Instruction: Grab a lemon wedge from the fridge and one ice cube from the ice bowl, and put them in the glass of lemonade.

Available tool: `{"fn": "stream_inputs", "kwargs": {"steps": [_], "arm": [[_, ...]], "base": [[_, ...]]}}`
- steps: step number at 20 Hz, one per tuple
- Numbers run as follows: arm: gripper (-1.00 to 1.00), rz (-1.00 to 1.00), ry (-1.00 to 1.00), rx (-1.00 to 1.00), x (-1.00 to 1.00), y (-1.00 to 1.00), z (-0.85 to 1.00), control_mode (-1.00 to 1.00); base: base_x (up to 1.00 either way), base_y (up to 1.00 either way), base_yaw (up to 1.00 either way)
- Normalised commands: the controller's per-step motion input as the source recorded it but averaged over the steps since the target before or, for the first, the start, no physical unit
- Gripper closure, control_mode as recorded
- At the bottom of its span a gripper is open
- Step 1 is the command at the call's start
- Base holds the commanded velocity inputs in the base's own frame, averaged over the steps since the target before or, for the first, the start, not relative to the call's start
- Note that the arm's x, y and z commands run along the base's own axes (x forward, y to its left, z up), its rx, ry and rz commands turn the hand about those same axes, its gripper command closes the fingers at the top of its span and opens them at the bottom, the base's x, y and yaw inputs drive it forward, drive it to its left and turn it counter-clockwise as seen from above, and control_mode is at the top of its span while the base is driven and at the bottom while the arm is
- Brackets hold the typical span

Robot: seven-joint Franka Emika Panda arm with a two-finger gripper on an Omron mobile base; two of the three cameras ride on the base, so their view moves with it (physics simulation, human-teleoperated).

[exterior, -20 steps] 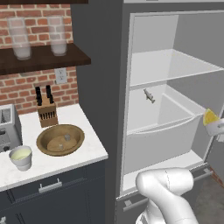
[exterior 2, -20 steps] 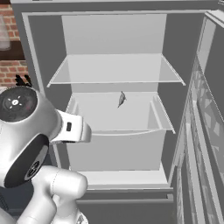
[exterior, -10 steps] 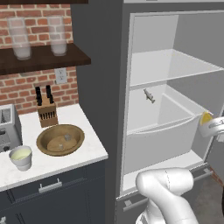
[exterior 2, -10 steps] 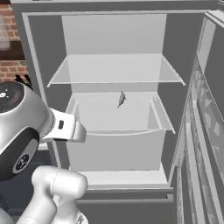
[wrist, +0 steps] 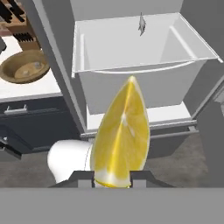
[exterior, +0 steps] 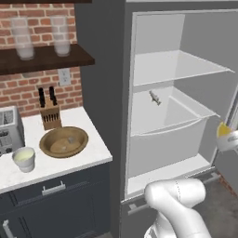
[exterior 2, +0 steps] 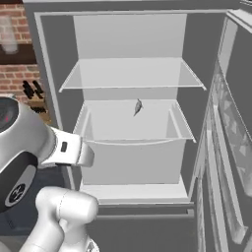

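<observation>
Far left on the white counter: short whitish cup of pale yellow lemonade, standing just in front of the grey toaster. Just right of it, near but apart, the wide shallow brown wooden ice bowl, pale cubes inside; wooden knife block behind the bowl against the brick.

Centre: tall dark grey fridge standing open, pale shelves, a white drawer holding a small grey item too small to make out.

Right edge of the left base view: the gripper is out in front of the open fridge, clear of its shelves. Hand view shows the bright yellow lemon wedge pinched between the two dark finger tips, jaws closed on its rind end, pointed end sticking out.

Step in hand, as judged: carrying the wedge over to the cup.

To do it well:
- Keep the pinch firm; the wedge is slick and held only at its base.
- Swing wide of the fridge's side wall before heading left.
- Pass over the bowl, not through it.
- Centre above the cup's small mouth, come low, then release; a high drop risks a bounce off the rim.
</observation>
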Motion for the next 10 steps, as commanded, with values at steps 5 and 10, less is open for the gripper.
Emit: {"fn": "stream_inputs", "kwargs": {"steps": [5,10], "arm": [[1.0,0.0,0.0,0.0,0.0,0.0,0.0,1.0],[1.0,0.0,0.0,0.0,0.0,0.0,0.0,1.0]], "base": [[-0.87,0.7,0.0],[-0.23,1.0,0.0]]}}
